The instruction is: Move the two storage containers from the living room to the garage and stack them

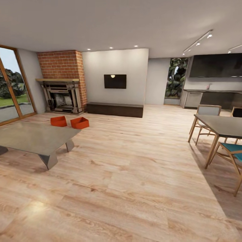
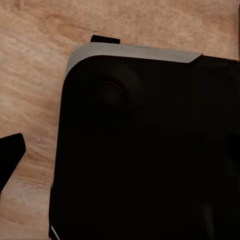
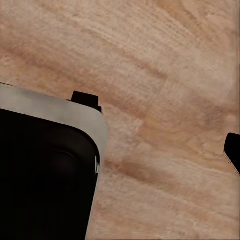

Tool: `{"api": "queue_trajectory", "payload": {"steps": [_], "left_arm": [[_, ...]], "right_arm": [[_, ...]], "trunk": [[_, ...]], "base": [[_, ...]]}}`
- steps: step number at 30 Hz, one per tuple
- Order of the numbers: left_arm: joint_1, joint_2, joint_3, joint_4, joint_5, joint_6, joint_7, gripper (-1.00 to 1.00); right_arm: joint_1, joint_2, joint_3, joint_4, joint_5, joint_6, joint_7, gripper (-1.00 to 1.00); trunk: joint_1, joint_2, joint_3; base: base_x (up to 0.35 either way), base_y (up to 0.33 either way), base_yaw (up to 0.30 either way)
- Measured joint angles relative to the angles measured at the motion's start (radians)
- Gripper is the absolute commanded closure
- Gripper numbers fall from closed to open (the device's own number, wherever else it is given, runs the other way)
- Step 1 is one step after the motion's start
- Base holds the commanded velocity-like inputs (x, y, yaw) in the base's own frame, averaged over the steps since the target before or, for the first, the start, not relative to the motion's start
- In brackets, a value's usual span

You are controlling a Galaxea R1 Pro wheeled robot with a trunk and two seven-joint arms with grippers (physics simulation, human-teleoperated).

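Seeing containers: two storage containers (image 1: pixel 58 121) (image 1: pixel 80 123) side by side on the wood floor (image 1: pixel 134 174), left of frame centre
Behind them: fireplace (image 1: pixel 62 95), brick chimney (image 1: pixel 62 64)
Nearer us: low grey table (image 1: pixel 33 137), lower left
Right edge: dining table (image 1: pixel 222 126), chairs
Jaws: we cannot tell, either side

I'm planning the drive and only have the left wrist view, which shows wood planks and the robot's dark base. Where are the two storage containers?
Observer: In the head view, the left container and the right container sit side by side on the wood floor, ahead to the left, in front of the brick fireplace.
Operator: Is anything between us and them?
Observer: Yes, a low grey table stands on their near side. Going around its right end looks easier.
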Motion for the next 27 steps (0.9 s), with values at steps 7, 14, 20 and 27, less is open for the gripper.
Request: {"api": "queue_trajectory", "payload": {"steps": [7, 14, 20, 27], "left_arm": [[0.000, 0.001, -0.001, 0.000, 0.000, 0.000, 0.000, -1.00], [0.000, 0.001, -0.001, 0.000, 0.001, 0.000, 0.000, -1.00], [0.000, 0.002, -0.001, 0.000, 0.001, 0.000, 0.000, -1.00], [0.000, 0.002, -0.001, 0.000, 0.001, 0.002, 0.000, -1.00]], "right_arm": [[0.000, 0.004, -0.001, 0.000, -0.002, 0.000, 0.000, -1.00], [0.000, 0.006, -0.002, 0.000, 0.000, 0.001, 0.000, -1.00], [0.000, 0.003, -0.003, 0.000, -0.002, 0.001, 0.000, -1.00], [0.000, 0.003, -0.003, 0.000, -0.003, 0.003, 0.000, -1.00]], "trunk": [[0.000, 0.000, 0.000], [0.000, 0.000, 0.000], [0.000, 0.000, 0.000], [0.000, 0.000, 0.000]], "base": [[0.323, 0.000, 0.000], [0.323, 0.000, 0.000], [0.323, 0.000, 0.000], [0.323, 0.000, 0.000]]}}
